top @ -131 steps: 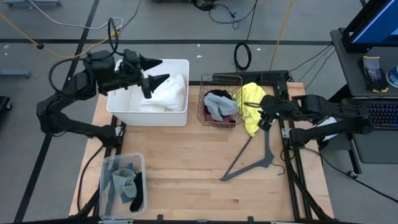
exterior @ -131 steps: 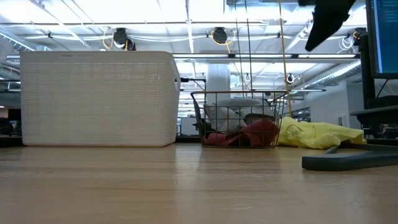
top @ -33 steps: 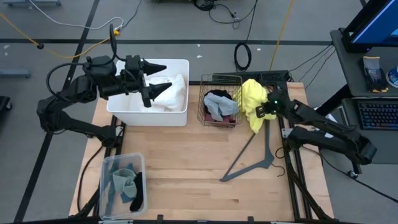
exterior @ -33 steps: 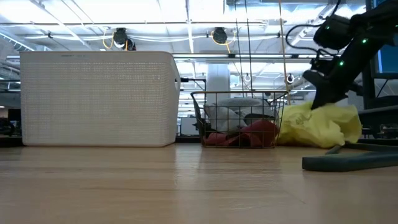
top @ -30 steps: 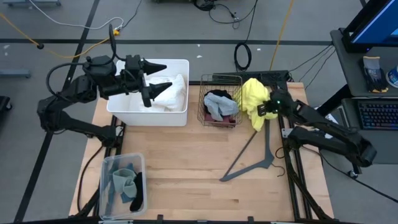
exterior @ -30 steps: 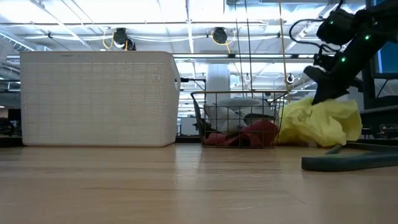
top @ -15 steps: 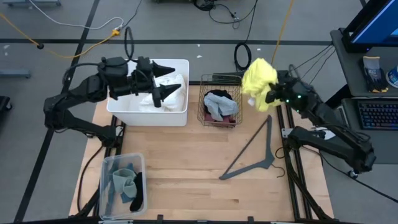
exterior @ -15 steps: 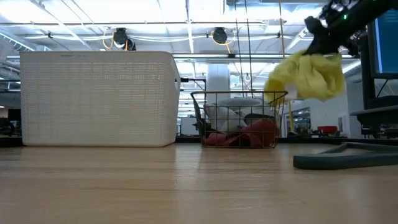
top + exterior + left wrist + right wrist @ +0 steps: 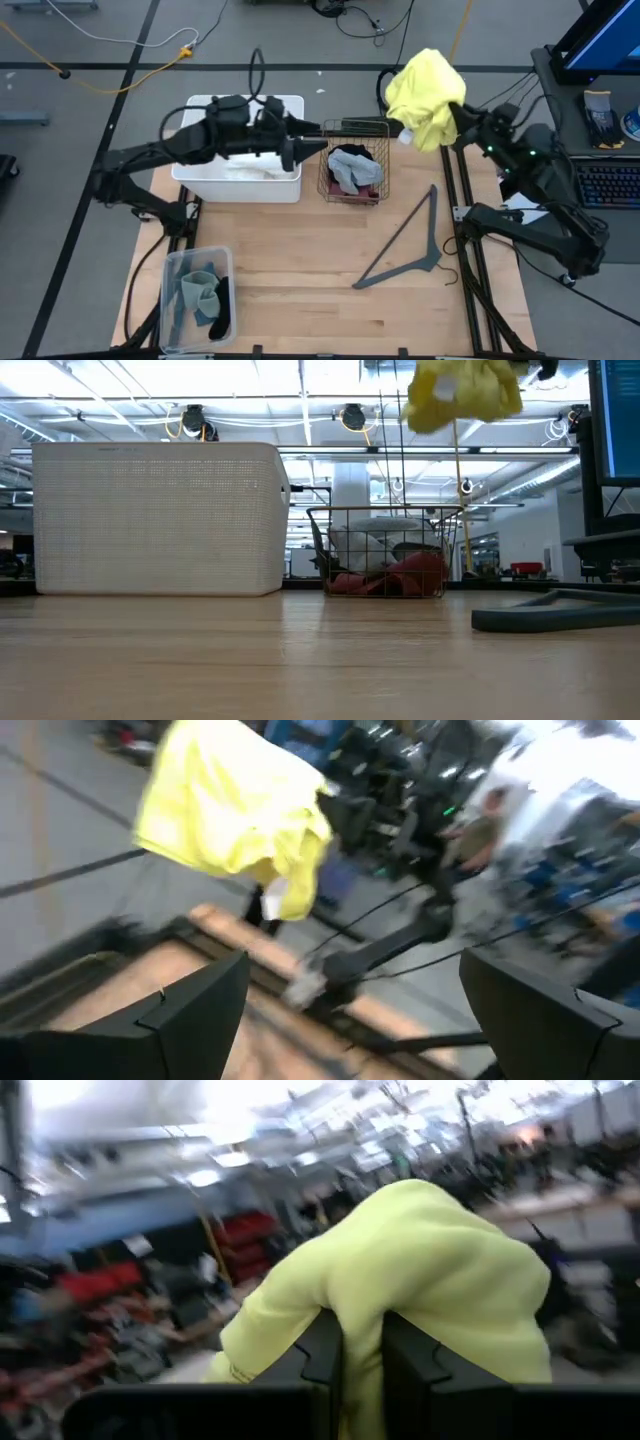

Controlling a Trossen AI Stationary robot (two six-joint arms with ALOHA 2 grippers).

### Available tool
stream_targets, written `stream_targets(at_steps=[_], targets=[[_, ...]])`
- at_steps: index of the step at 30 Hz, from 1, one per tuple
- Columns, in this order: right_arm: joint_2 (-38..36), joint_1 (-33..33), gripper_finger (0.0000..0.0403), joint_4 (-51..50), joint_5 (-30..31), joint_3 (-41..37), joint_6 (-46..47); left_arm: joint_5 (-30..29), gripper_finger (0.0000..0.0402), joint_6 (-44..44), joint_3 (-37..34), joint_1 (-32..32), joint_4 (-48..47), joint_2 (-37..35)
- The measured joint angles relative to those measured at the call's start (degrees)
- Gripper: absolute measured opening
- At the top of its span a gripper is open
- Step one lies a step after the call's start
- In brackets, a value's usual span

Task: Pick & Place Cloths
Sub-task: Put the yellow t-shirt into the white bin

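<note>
Covering most of the scene, the wooden table [image 9: 300, 260] carries a white bin [image 9: 200, 180] at its far left, a wire basket [image 9: 354, 162] in the far middle, a clear tub [image 9: 170, 290] at the near left and a flat grey hanger [image 9: 405, 245] on the right. Half a second ago the yellow cloth [image 9: 425, 85] hung just above the basket's right rim; now it is lifted high and clear of the table, off the far right corner, and the low view shows it well above the basket. A few seconds back it still lay on the table beside the hanger.

The right gripper [image 9: 458, 118] is pressed together on that cloth, which drapes over its fingers in the right wrist view. The left gripper [image 9: 300, 148] has swung from over the bin toward the basket's left edge, and its fingers stand spread with nothing between them.

Grey, black and maroon cloths [image 9: 352, 168] sit in the basket, and grey-blue pieces [image 9: 200, 295] lie in the tub.

So the pick looks done, and the carry to a drop place is what remains.
</note>
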Motion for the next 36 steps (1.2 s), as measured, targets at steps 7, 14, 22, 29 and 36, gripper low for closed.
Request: stream_targets(at_steps=[7,14,22,29,36], targets=[[3.32,4.12,0.0030,12.02,-5.89,1.92,0.23,7.69,0.0365,-8.24,0.01,1.44,14.46,5.25],[9.89,11.28,0.0030,22.69,-8.71,2.00,2.04,9.65,0.0365,-12.37,0.00,2.33,21.93,9.71],[21.09,20.79,0.0030,33.29,-9.06,2.00,1.67,8.84,0.0365,-14.30,0.02,3.46,27.25,12.20],[30.31,26.21,0.0030,37.18,-9.19,4.50,1.55,7.68,0.0365,-13.83,-0.04,3.46,28.65,13.04],[38.53,29.89,0.0030,30.36,-10.69,13.12,-0.61,9.74,0.0365,-14.07,0.07,3.40,30.87,13.31]])
